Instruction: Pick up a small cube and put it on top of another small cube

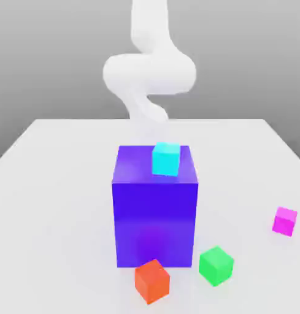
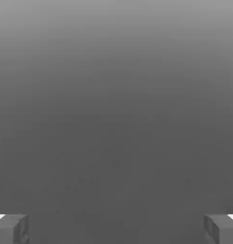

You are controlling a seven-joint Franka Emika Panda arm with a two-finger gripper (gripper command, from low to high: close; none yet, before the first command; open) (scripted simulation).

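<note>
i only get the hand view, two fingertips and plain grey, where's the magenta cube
Observer: The magenta cube sits on the table, toward the exterior view's right.
Operator: anything near it
Observer: The closest cube is the green one, apart from it, toward the exterior view's left and nearer that camera.
Operator: and up high, any cube there
Observer: Yes, a cyan cube rests on top of the big blue block.
</note>
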